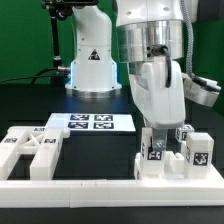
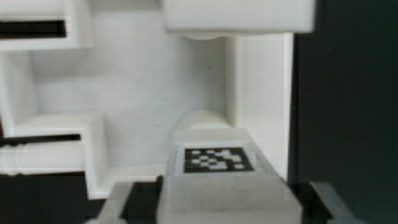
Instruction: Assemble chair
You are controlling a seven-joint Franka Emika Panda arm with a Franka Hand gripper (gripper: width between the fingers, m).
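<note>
My gripper (image 1: 158,138) stands at the exterior view's right, pointing down over a cluster of white chair parts (image 1: 172,165). In the wrist view my gripper (image 2: 228,208) is opening around a white tagged chair piece (image 2: 217,160), with one dark finger (image 2: 132,205) on each side of it. That piece (image 1: 156,152) stands upright against the cluster. Beyond it in the wrist view lies a white notched panel (image 2: 125,100) with an upright wall (image 2: 263,90). A tagged cube-ended part (image 1: 197,152) stands at the cluster's right.
A white H-shaped notched piece (image 1: 35,150) lies at the exterior view's left. The marker board (image 1: 90,122) lies behind the middle. The long white L-shaped border rail (image 1: 90,186) runs along the front. The robot base (image 1: 92,60) stands at the back.
</note>
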